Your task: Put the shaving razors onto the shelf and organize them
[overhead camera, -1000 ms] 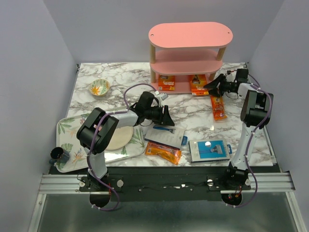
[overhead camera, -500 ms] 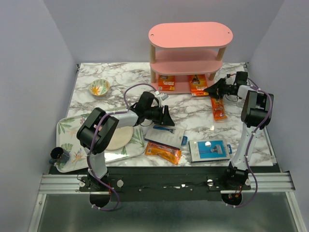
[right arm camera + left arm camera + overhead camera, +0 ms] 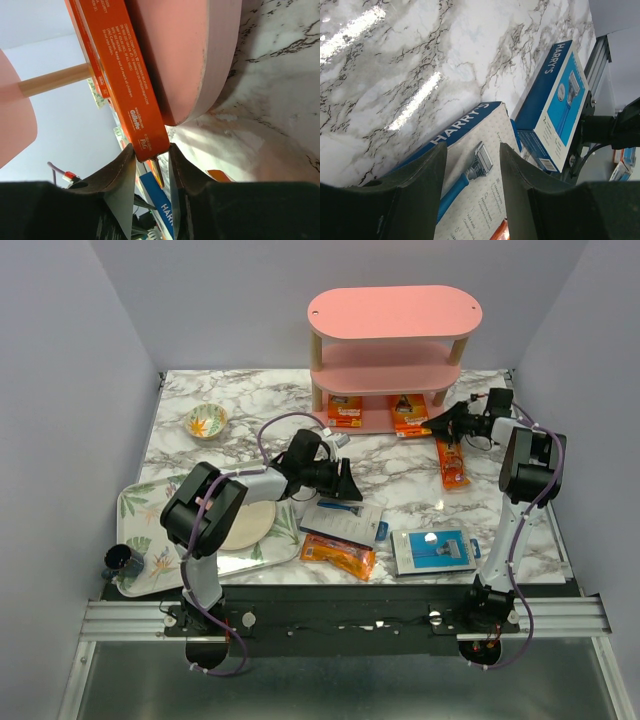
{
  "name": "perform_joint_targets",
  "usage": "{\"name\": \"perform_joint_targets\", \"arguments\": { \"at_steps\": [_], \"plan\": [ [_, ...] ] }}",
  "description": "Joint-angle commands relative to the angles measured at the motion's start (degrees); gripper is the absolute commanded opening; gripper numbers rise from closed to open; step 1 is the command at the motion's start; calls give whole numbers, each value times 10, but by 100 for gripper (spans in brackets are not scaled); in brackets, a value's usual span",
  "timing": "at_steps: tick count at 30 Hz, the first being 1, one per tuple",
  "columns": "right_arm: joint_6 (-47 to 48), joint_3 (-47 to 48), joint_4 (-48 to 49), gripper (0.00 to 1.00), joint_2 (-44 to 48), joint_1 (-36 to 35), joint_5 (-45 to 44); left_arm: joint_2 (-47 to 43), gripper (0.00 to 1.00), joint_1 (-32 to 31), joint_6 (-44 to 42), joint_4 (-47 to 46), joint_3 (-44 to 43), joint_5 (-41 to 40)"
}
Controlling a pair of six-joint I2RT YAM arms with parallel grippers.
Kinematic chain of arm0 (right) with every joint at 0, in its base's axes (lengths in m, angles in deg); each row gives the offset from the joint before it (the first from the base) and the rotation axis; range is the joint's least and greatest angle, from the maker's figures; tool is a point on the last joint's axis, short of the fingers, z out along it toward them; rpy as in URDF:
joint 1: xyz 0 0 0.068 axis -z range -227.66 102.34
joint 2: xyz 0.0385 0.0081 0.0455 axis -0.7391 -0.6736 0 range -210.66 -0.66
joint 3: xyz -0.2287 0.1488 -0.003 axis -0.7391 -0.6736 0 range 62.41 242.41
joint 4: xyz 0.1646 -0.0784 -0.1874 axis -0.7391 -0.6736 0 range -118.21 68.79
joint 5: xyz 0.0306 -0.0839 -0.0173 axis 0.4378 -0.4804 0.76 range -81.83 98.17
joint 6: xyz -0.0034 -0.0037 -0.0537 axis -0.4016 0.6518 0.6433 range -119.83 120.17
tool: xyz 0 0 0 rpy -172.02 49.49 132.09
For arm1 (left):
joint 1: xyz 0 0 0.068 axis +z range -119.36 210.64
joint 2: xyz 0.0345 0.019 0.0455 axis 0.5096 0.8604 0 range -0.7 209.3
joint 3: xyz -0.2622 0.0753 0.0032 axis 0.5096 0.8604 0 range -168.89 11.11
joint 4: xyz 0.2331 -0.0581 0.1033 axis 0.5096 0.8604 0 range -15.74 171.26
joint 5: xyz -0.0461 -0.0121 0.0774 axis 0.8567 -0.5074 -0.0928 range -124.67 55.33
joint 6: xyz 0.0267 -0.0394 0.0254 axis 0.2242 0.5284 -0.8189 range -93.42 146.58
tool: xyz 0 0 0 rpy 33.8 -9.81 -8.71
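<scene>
The pink three-tier shelf (image 3: 395, 312) stands at the back. Two orange razor packs lie on its bottom board, one at the left (image 3: 345, 410) and one at the right (image 3: 409, 412). My right gripper (image 3: 438, 424) is shut on the near end of the right pack (image 3: 127, 75), which rests on the bottom board (image 3: 195, 60). A third orange pack (image 3: 452, 462) lies on the table beside it and a fourth (image 3: 338, 555) lies near the front. My left gripper (image 3: 346, 484) is open and empty just above a blue razor card (image 3: 343, 521), which also shows in the left wrist view (image 3: 470, 195). A second blue card (image 3: 432, 550) lies to the right.
A floral tray (image 3: 140, 502) at the front left holds a pale round plate (image 3: 250, 525) and a dark cup (image 3: 122, 560). A small patterned bowl (image 3: 206, 421) sits at the back left. Grey walls close in the table on both sides.
My right gripper's jaws have narrowed onto the end of the orange pack on the shelf's bottom board, and the pack sits slightly further left. The left arm has not moved.
</scene>
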Motion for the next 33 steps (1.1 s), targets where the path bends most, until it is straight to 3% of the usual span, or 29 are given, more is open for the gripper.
{"name": "perform_joint_targets", "arguments": {
  "at_steps": [1,19,22,29,33],
  "plan": [
    [-22,-14,19,29,19,6,-10,15,55,-5,-4,10,-13,-5],
    [-18,-18,20,30,22,25,-24,18,55,-9,-3,8,-14,-5],
    [-27,-21,22,34,19,20,-23,18,55,-12,-6,10,-15,-6],
    [-41,-17,23,60,18,12,-22,26,55,-15,-8,15,-24,-5],
    [-19,-8,-7,68,31,13,-29,27,55,-15,-8,15,-27,-5]
  ]
}}
